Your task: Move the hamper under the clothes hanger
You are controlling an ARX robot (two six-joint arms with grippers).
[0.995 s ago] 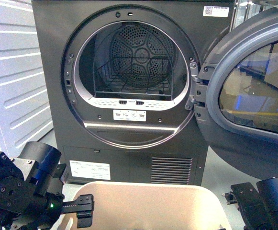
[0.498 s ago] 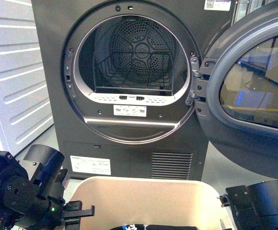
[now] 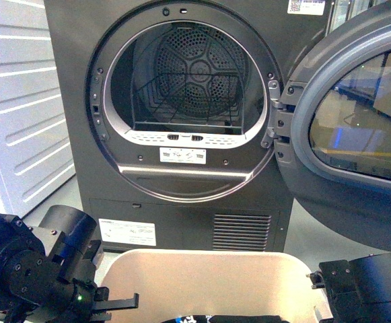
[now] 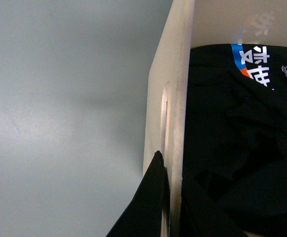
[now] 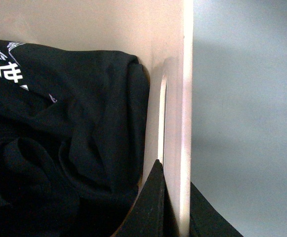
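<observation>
The cream hamper (image 3: 202, 279) sits low in the front view, between my two arms and right before the dryer. Black clothes with a blue and white print (image 4: 237, 128) fill it. My left gripper (image 4: 169, 202) is shut on the hamper's left wall (image 4: 170, 89), one finger outside and one inside, by the slot handle. On the opposite wall (image 5: 175, 98), my right gripper (image 5: 175, 207) is shut the same way. In the front view only the arm bodies show, the left (image 3: 40, 276) and the right (image 3: 370, 289). The clothes hanger is out of view.
A dark grey dryer (image 3: 182, 114) stands close ahead with its drum open. Its round door (image 3: 357, 121) swings out to the right, above my right arm. A white ribbed panel (image 3: 20, 101) is on the left. Grey floor (image 4: 59, 123) lies either side of the hamper.
The dryer sits in the same place in the front view as a second ago. The hamper's far rim has stayed at about the same height in the view, and the clothes inside still show.
</observation>
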